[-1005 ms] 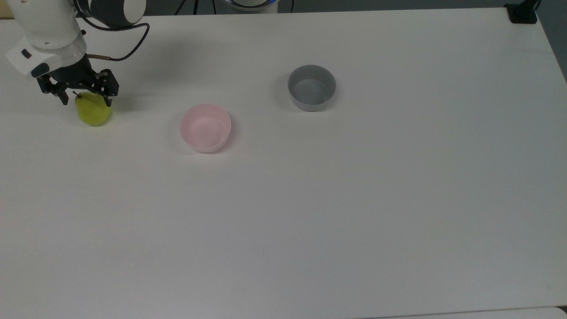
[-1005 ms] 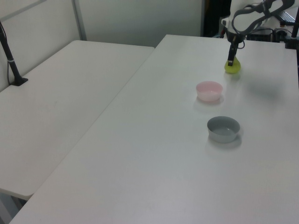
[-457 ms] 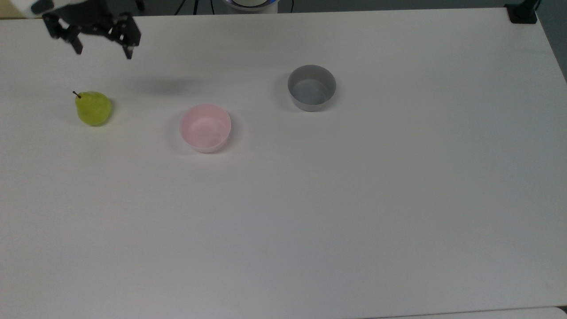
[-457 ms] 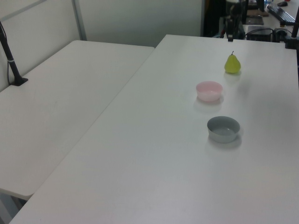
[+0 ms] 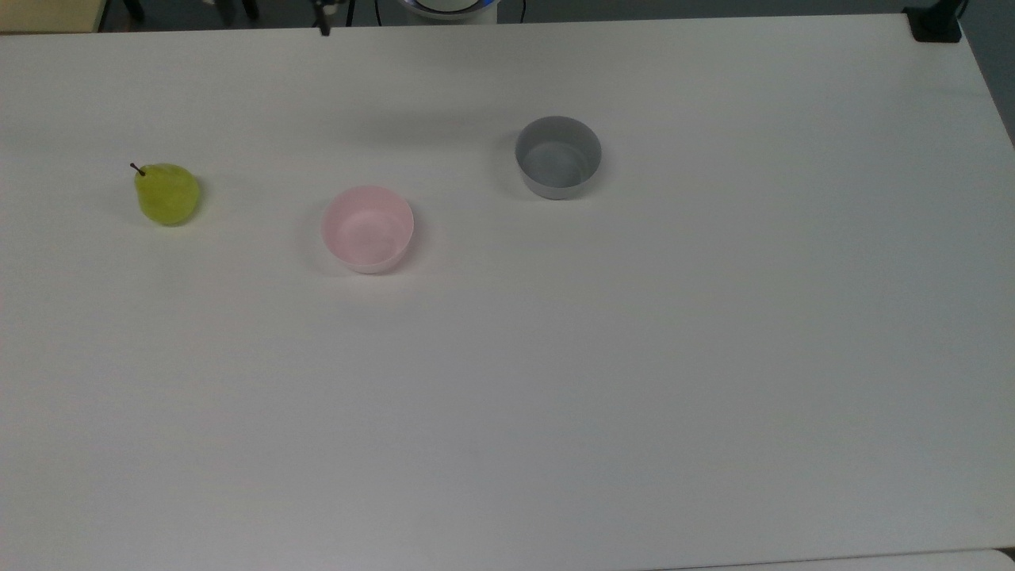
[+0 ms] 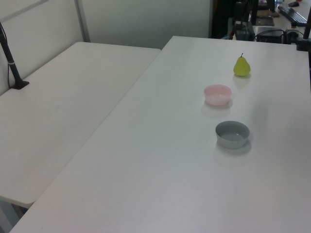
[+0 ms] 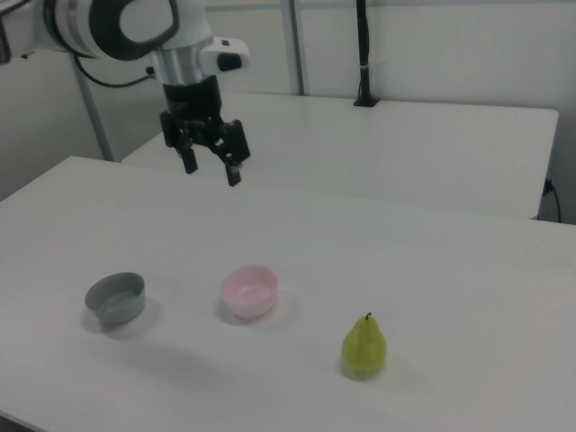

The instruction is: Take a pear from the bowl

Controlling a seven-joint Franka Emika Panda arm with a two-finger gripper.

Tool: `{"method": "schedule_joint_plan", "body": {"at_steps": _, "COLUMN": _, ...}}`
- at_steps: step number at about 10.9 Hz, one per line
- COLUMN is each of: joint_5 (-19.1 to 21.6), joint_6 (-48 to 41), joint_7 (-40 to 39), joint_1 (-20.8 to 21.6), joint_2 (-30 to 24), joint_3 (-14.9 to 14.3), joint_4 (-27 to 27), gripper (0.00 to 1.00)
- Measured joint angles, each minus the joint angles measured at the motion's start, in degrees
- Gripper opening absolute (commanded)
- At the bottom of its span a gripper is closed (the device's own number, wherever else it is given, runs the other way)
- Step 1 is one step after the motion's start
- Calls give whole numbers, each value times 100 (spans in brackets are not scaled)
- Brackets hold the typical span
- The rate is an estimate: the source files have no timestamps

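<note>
In the top view's left we are seeing the pear (image 5: 167, 194) standing upright on the table (image 5: 555, 381), smooth, yellow-green, already outside the bowl (image 5: 367, 229), which is sitting empty, round, pale pink. Rightward, a plain grey bowl (image 5: 557, 156). In the right view we are holding the gripper (image 7: 211, 163) high above the table, jaws wide, gripping nothing.

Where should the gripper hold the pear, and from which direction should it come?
Probably from above, fingers on either side of the wide lower body. The pear stands upright on the table, stem up and narrowing toward the top, with nothing close beside it.
</note>
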Motion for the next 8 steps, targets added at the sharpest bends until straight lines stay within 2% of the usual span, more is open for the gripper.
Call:
{"method": "schedule_joint_plan", "body": {"at_steps": 2, "joint_5": 70, "joint_6": -92, "joint_7": 165, "joint_1": 434, "joint_2": -151, "joint_3": -154, "joint_4": -1, "gripper": 100}}
{"method": "schedule_joint_plan", "body": {"at_steps": 4, "joint_5": 70, "joint_6": -5, "joint_7": -108, "joint_1": 753, "joint_2": -145, "joint_3": -301, "joint_4": -10, "gripper": 100}}
{"method": "schedule_joint_plan", "body": {"at_steps": 8, "joint_5": 70, "joint_6": 160, "joint_7": -266, "joint_1": 791, "joint_2": -116, "joint_3": -343, "joint_4": -13, "gripper": 100}}
